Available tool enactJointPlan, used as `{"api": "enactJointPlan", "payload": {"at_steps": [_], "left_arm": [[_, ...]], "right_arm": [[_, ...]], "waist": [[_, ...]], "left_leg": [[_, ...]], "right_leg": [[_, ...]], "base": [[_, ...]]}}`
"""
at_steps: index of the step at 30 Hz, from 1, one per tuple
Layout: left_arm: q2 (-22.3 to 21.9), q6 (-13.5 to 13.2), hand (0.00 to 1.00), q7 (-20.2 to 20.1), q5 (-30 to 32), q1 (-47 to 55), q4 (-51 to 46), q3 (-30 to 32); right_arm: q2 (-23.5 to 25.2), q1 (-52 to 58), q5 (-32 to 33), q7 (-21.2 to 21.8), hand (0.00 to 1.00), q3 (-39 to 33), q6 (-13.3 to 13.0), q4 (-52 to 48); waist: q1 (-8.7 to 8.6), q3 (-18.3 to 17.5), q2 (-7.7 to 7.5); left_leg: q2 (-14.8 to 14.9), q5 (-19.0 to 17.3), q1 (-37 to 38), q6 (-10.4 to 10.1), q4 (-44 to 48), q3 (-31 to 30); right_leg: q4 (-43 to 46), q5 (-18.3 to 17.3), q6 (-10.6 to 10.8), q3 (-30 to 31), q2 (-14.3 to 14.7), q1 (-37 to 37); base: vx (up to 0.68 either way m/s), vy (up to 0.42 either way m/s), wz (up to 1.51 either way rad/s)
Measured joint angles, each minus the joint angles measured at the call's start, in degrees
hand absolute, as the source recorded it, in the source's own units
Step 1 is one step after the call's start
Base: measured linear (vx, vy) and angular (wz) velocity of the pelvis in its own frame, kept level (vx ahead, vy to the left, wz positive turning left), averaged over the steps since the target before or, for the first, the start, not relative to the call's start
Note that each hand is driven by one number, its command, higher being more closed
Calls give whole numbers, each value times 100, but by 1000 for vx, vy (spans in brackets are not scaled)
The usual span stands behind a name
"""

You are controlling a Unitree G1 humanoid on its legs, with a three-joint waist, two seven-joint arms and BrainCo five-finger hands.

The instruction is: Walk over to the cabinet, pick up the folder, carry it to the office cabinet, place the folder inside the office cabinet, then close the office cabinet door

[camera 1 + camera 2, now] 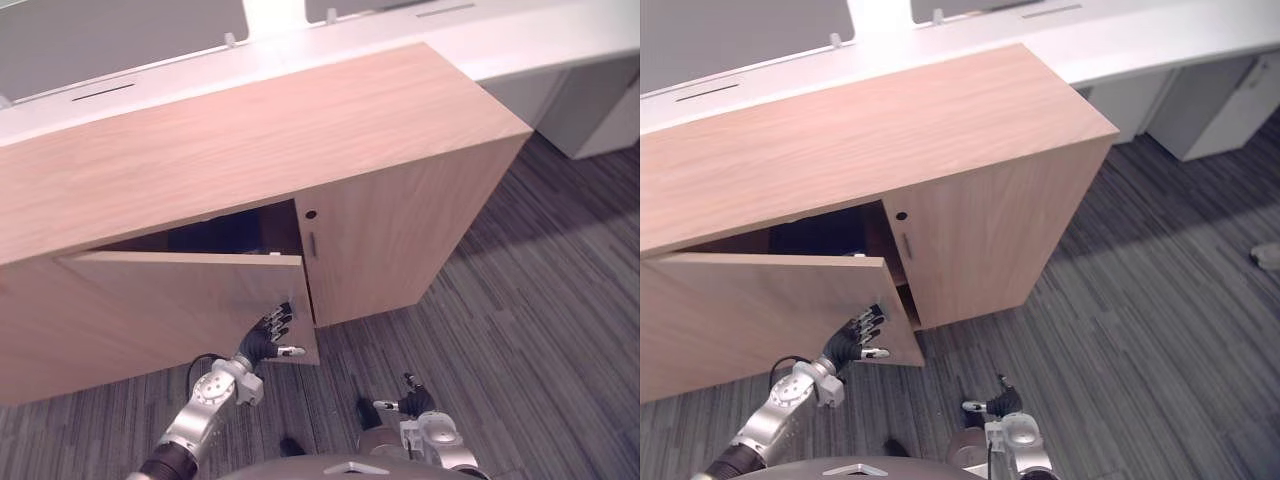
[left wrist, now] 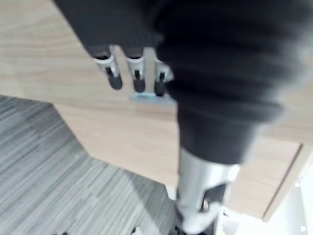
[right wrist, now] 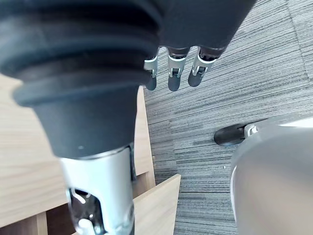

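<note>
Where the door [image 1: 170,300] hangs ajar, a dark blue item shows inside the office cabinet.

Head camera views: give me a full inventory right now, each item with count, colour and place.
office cabinet: one, light wood, centre, in front of the desk
left door: one, light wood, swung partly open; dark blue item showing inside
right door: one, light wood, closed, dark keyhole near its inner edge
desk: one, white, behind the cabinet
panels: two, grey, beyond the desk
pedestal unit: one, white, under the desk, far right
carpet: grey striped, floor
left hand: fingers straight, on the open door's lower free corner
right hand: relaxed, low above the carpet
</note>
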Motion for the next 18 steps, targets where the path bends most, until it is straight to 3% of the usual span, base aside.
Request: {"api": "enactJointPlan", "payload": {"at_steps": [2,8,14,18], "left_arm": [[211,68,0,-128,-509,-260,122,4],[718,275,0,-409,-1166,-775,376,-7],[670,381,0,-487,-1638,-1170,547,-32],[616,339,0,-266,-1632,-1216,566,11]], "right_arm": [[-195,7,-107,9,0,116,45,168],[-281,-68,-215,141,0,282,99,275],[-313,-206,-213,200,0,398,99,293],[-336,-245,-188,195,0,454,100,284]], "waist": [[-100,98,99],[-333,286,122],[-449,372,172],[-441,432,170]], "left_leg": [[8,21,0,79,34,39],[25,-8,12,65,35,1],[-40,-12,-24,59,35,-174],[-84,-24,-33,83,22,-186]], "right_leg": [[-163,144,71,19,32,45],[-287,296,36,-16,59,16],[-294,300,32,-304,-10,23],[-335,287,16,-320,-36,3]], "base": [[164,-53,-19],[91,-65,-23],[-11,-52,8],[-82,-57,-5]]}}
